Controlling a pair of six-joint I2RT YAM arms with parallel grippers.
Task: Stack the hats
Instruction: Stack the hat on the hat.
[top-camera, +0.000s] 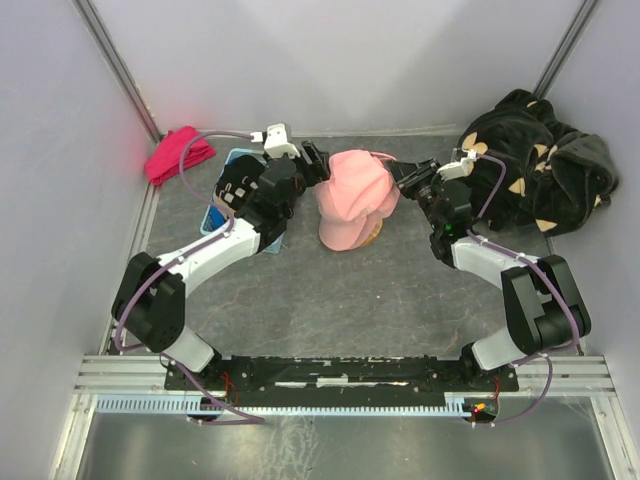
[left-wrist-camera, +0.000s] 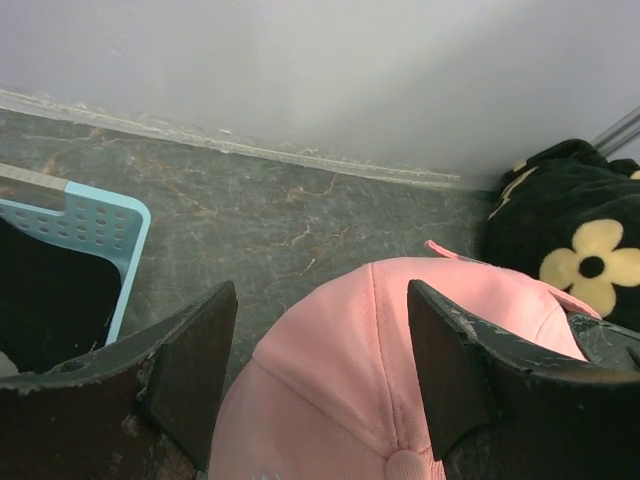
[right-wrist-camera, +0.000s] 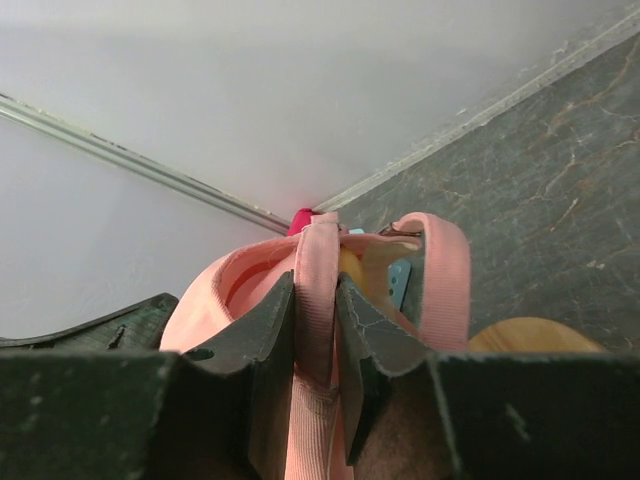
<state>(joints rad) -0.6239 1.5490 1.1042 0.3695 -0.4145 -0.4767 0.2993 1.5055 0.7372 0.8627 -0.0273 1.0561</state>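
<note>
At the far left, against the wall, lies a small red-pink cloth. Next to it sits a light blue perforated basket, mostly hidden under the left arm in the overhead view (inside it show a black item with pale patches and something blue). The left gripper is released: its two black fingers stand wide apart on either side of the crown of the pink cap, with bare table visible between the left-hand finger and the cloth.

The pink cap sits at the middle of the grey marbled table, towards the back, resting on top of a tan cap, of which only the brim edge peeks out below.

On the pink cap's right side, the right gripper is clenched on the cap's pink back strap, the band pinched upright between the two fingers. Beyond it, in the far right corner, a black plush fabric with beige flowers lies heaped.
</note>
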